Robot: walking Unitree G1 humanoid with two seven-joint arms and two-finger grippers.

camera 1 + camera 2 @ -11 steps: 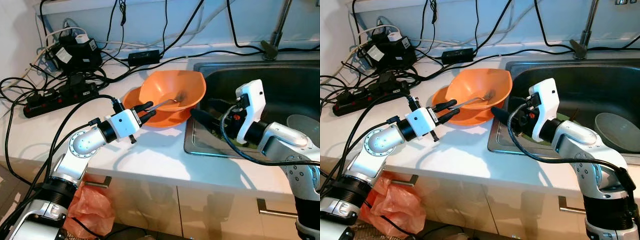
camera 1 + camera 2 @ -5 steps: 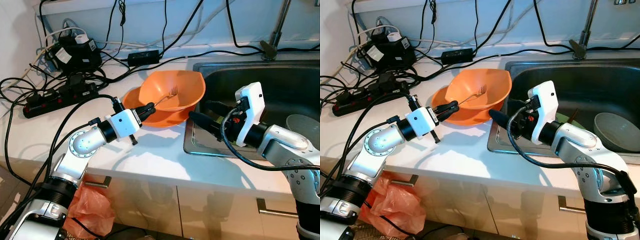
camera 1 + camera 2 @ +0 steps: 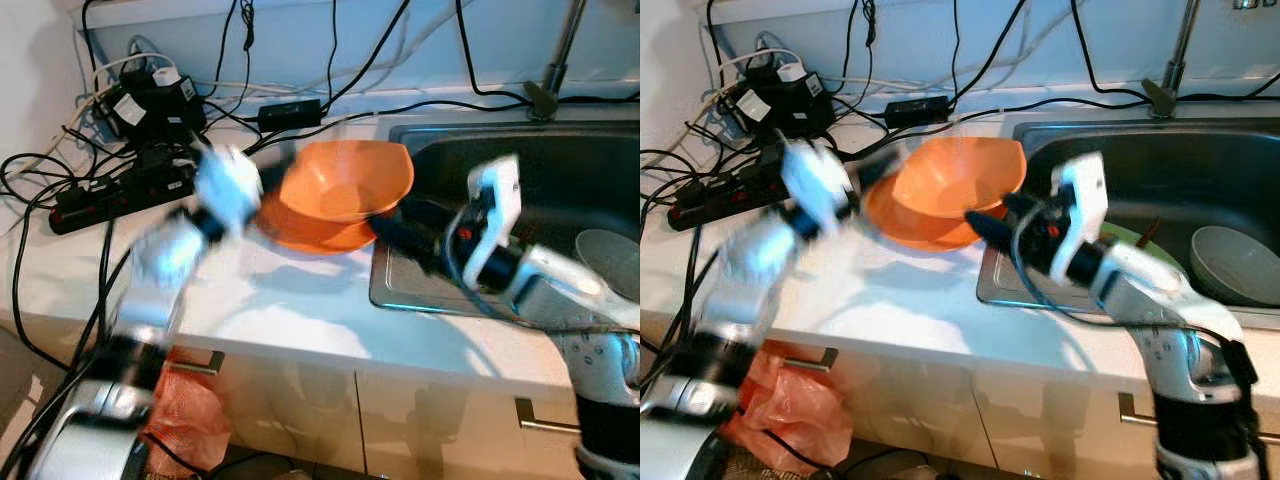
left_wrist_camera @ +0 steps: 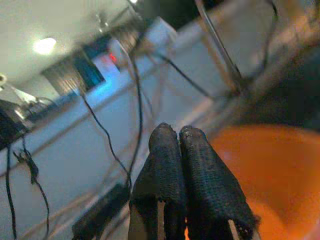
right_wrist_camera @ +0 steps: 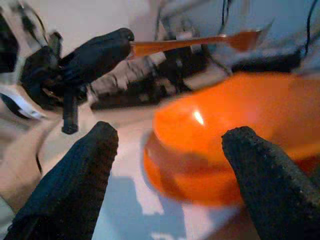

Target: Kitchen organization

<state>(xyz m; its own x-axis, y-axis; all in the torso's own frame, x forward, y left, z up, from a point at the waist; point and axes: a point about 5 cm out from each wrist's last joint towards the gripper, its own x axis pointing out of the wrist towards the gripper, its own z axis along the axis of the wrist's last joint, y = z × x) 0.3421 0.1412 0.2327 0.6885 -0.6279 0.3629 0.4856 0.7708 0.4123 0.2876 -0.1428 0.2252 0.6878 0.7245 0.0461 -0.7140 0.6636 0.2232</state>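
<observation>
An orange bowl [image 3: 345, 180] rests on an orange plate [image 3: 300, 228] on the white counter, beside the sink. My left gripper [image 3: 272, 168] is motion-blurred, raised at the bowl's left rim. In the right wrist view it [image 5: 100, 55] is shut on a fork [image 5: 195, 42] held level above the bowl [image 5: 240, 115]. In the left wrist view its fingertips [image 4: 165, 145] are pressed together. My right gripper [image 3: 992, 212] is open at the sink's edge, pointing at the bowl's right side, with nothing between its fingers [image 5: 75, 185].
Power strips and tangled black cables [image 3: 130, 180] crowd the back left of the counter. The steel sink [image 3: 560, 165] lies on the right with a grey bowl [image 3: 610, 250] in it, and the faucet [image 3: 555, 60] behind. An orange bag [image 3: 185, 420] hangs below the counter.
My left arm has swung up and back fast, lifting the fork out of the bowl. My right gripper has edged closer to the bowl.
</observation>
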